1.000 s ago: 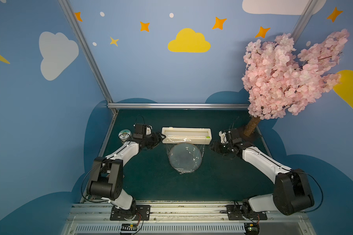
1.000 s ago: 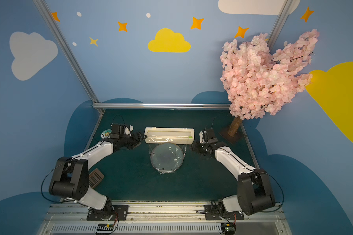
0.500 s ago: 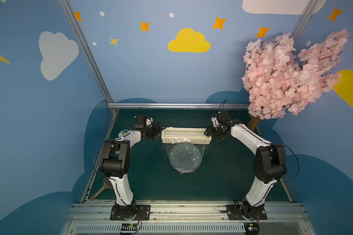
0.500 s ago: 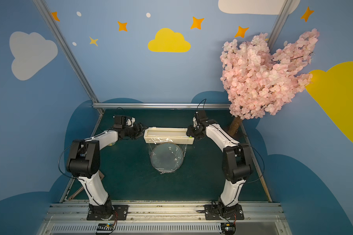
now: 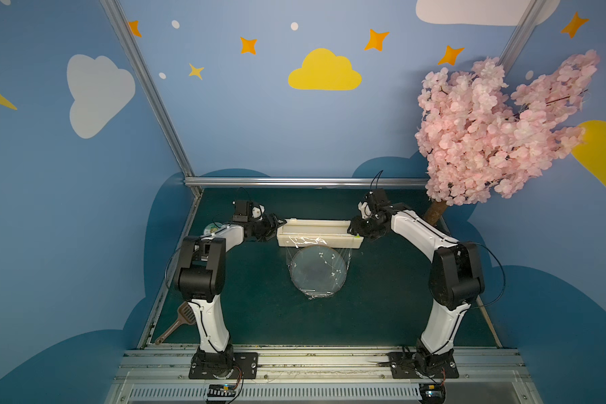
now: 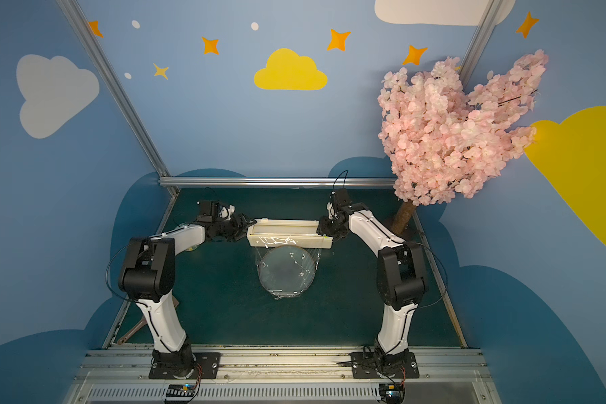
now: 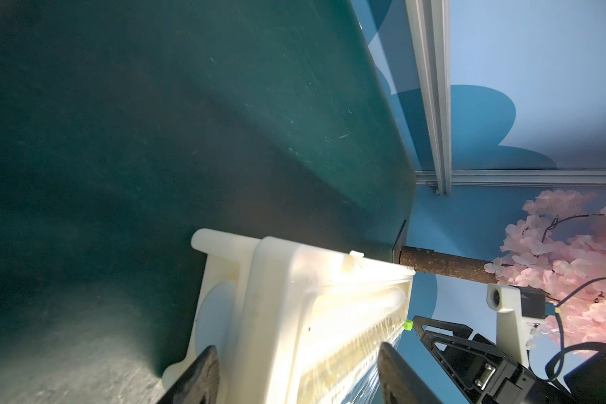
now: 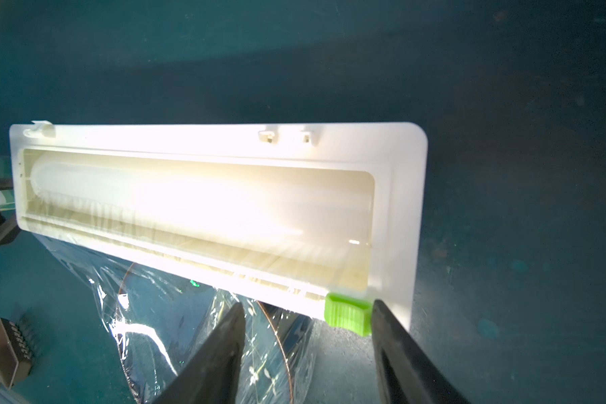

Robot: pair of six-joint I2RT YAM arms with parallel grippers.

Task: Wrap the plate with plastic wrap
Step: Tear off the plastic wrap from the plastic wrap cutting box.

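I am reaching to both ends of the cream dispenser box (image 5: 315,229), which is lying across the green table (image 5: 259,314). My left gripper (image 7: 294,349) is sitting at the box's left end with its jaws apart on either side of that end. Whether they are pressing on it I cannot tell. My right gripper (image 8: 307,305) is standing open at the right end, and in the right wrist view the green slider tab (image 8: 347,313) is showing between its fingers, close to one of them. The plate (image 5: 318,271) is lying flat just beside the box, on the side toward my bases — between my two grippers and touching neither. The plastic wrap (image 5: 307,240) is running from the box's front edge over the plate — crinkling past its near rim.
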